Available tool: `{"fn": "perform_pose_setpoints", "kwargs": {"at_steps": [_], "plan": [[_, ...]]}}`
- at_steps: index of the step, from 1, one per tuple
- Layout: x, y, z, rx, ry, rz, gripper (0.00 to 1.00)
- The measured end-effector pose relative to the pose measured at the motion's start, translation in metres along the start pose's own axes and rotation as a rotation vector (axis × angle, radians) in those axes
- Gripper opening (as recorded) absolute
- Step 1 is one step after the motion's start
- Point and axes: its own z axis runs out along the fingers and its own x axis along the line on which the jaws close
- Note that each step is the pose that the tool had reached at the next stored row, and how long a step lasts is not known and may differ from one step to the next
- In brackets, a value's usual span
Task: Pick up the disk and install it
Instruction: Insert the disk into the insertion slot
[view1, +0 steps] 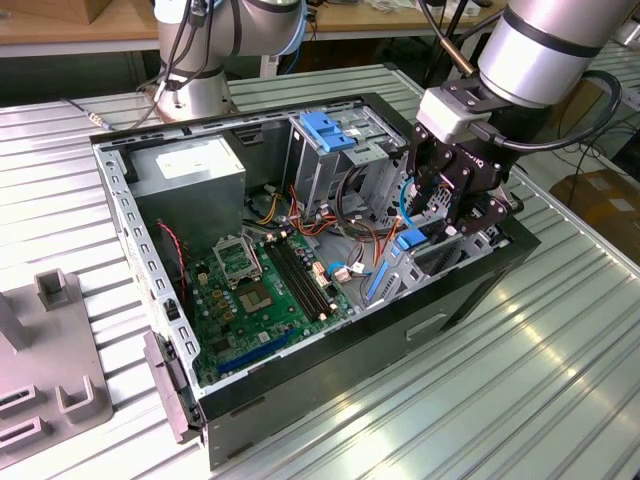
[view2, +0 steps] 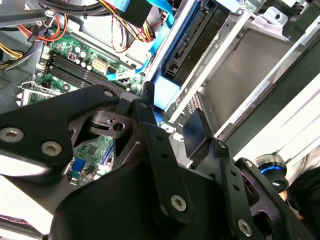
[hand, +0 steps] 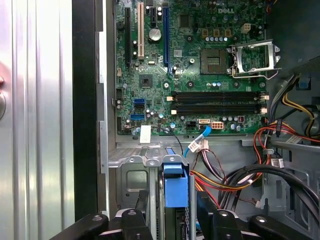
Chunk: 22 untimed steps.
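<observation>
the picking-up half looks done to me: the disk (hand: 176, 186) is inside the computer case (view1: 470, 290), not out on the ribbed table (view1: 560, 400). it stands on edge in the metal drive bay (hand: 131, 172) at the case's corner toward the exterior view's right, just past the edge of the motherboard (hand: 200, 65). what i see of it in the first wrist view is mostly its blue plastic end, showing at the bay's rim. my gripper (view1: 445, 222) is down in that same corner, straddling that blue end, but i cannot tell whether it is clamped on the disk or merely around it. so i judge the install as well along but not proven finished: the disk is in its slot, yet i cannot see whether it is pushed fully home or latched. a loose-looking blue cable (hand: 196, 142) lies just beside the bay, near the bundle of red, yellow and black wires (hand: 235, 180). whether anything is plugged into the disk is hidden from me.
</observation>
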Motion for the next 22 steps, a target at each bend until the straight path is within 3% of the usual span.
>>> {"fn": "perform_pose_setpoints", "kwargs": {"at_steps": [11, 12, 13, 15, 17, 22], "plan": [[0.0000, 0.0000, 0.0001, 0.0000, 0.0000, 0.000, 0.49], [0.0000, 0.0000, 0.0002, 0.0000, 0.0000, 0.000, 0.42], [0.0000, 0.0000, 0.0002, 0.0000, 0.0000, 0.000, 0.30], [0.0000, 0.0000, 0.0002, 0.0000, 0.0000, 0.000, 0.24], [0.0000, 0.0000, 0.0002, 0.0000, 0.0000, 0.000, 0.10], [0.0000, 0.0000, 0.0003, 0.0000, 0.0000, 0.000, 0.10]]}}
